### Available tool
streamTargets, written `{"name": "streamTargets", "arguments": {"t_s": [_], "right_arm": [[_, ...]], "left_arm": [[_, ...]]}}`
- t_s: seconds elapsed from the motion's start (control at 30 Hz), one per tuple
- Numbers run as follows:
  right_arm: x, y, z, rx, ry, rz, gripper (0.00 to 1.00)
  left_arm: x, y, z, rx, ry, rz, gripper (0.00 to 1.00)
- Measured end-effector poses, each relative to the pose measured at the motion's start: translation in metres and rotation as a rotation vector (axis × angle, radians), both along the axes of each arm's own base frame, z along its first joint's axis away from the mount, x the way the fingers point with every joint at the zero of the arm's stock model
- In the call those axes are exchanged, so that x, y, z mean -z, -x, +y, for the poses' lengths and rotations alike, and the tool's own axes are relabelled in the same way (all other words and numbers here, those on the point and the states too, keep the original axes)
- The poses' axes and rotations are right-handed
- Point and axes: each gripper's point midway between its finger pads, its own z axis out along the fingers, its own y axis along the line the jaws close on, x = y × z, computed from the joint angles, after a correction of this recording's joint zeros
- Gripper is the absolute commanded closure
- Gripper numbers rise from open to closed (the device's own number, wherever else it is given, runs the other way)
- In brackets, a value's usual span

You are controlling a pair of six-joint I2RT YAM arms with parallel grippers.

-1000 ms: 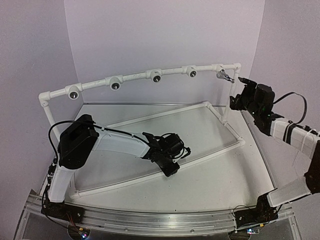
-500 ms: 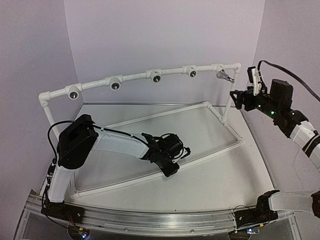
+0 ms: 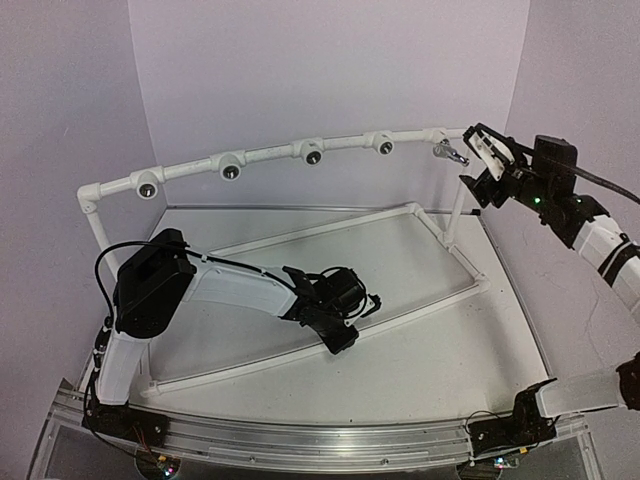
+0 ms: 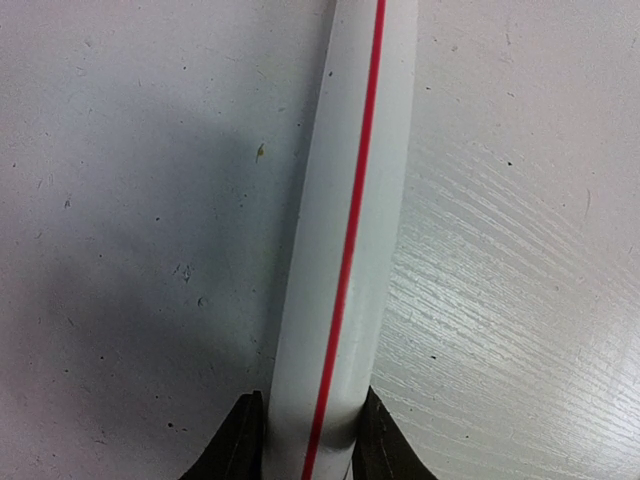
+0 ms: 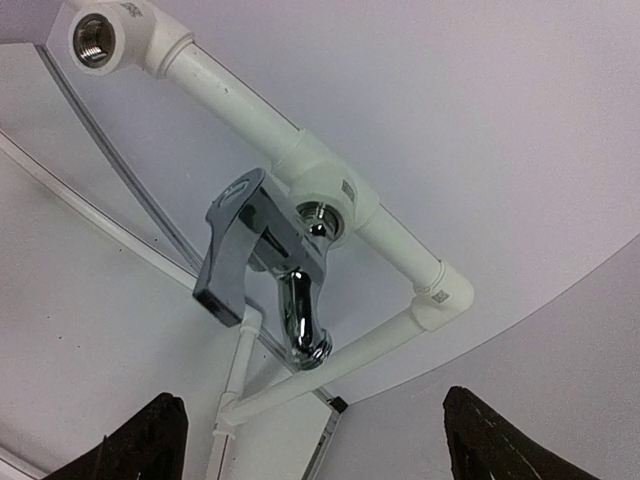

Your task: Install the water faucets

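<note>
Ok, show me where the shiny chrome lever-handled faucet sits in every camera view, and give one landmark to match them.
Top external: shiny chrome lever-handled faucet at upper right, at the raised pipe's last fitting.
Left wrist: not in it; only a red-striped white plastic pipe.
Right wrist: centre of the picture, at a white fitting.
Shared landmark: white plastic corner elbow beside the faucet.

Right gripper point(image 3: 472, 157) moves up to the faucet point(image 3: 452, 153)
Its arm now sits higher, its open jaws just beside the tap.
</note>
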Motion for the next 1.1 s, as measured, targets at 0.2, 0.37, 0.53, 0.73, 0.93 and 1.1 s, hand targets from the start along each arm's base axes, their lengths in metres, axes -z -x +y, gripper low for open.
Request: {"name": "streamTargets", "arguments": {"t_s": [0.2, 0.37, 0.53, 0.73, 0.93, 1.1], "right_arm": [[0.003, -0.022, 0.013, -0.029, 0.047, -0.003, 0.30], [0.003, -0.032, 0.023, -0.045, 0.063, -0.011, 0.40], [0.000, -0.038, 0.032, -0.052, 0.067, -0.031, 0.49], [0.002, -0.047, 0.042, -0.039, 0.049, -0.039, 0.61], [0.002, -0.054, 0.042, 0.003, -0.030, -0.026, 0.75], [0.001, -0.055, 0.041, 0.023, -0.101, -0.008, 0.83]], "left_arm": [[0.000, 0.000, 0.000, 0.000, 0.001, 0.001, 1.00], [0.000, 0.000, 0.000, 0.001, 0.001, 0.002, 1.00], [0.000, 0.000, 0.000, 0.001, 0.001, 0.002, 1.00], [0.000, 0.000, 0.000, 0.001, 0.001, 0.001, 1.00], [0.000, 0.000, 0.000, 0.000, 0.002, 0.000, 1.00], [0.000, 0.000, 0.000, 0.000, 0.004, -0.001, 1.00]]}}
